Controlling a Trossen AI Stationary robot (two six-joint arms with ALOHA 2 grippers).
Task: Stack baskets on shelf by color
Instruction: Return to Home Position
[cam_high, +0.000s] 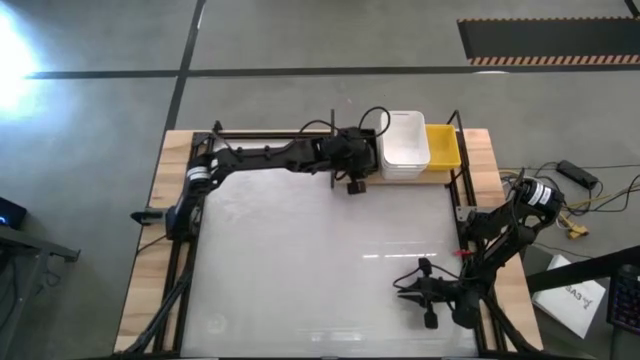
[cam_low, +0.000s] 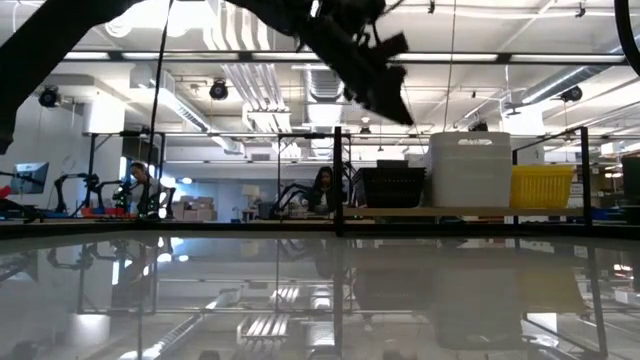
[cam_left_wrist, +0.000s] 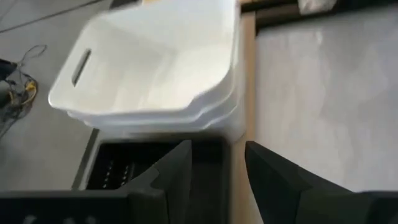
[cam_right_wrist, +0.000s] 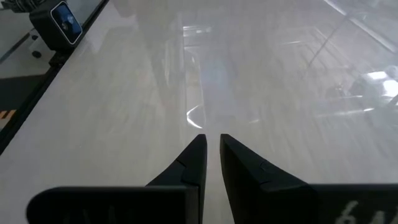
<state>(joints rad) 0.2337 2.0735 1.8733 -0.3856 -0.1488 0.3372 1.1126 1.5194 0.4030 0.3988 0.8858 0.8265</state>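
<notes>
All the baskets are seen on the shelf (cam_low: 460, 211), at its right-hand part along the far edge of the worktop (cam_high: 320, 260). Read from the low view, the row runs black baskets (cam_low: 393, 187), white baskets (cam_low: 470, 168), yellow baskets (cam_low: 543, 186), each colour nested in its own stack. The row's long axis lies across the worktop, left to right.

The left gripper (cam_high: 355, 172) is held above the shelf, over the black stack, which it hides from above. Its fingers (cam_left_wrist: 177, 171) are spread apart and nothing is held between them. In the left wrist view the black stack lies just under the fingers and the white stack just beyond, touching or nearly touching it. Sorting is judged complete, with only the retreat to rest left for this arm, which is by far the nearer to the shelf.

A thin black upright rod (cam_low: 338, 180) stands just beside the black stack, and the white stack rises higher alongside, so a lift before any sideways swing is judged safer.

The right gripper (cam_high: 410, 290) is parked low at the near right of the worktop, well apart from the shelf, its fingers (cam_right_wrist: 196, 155) drawn almost together on nothing.
</notes>
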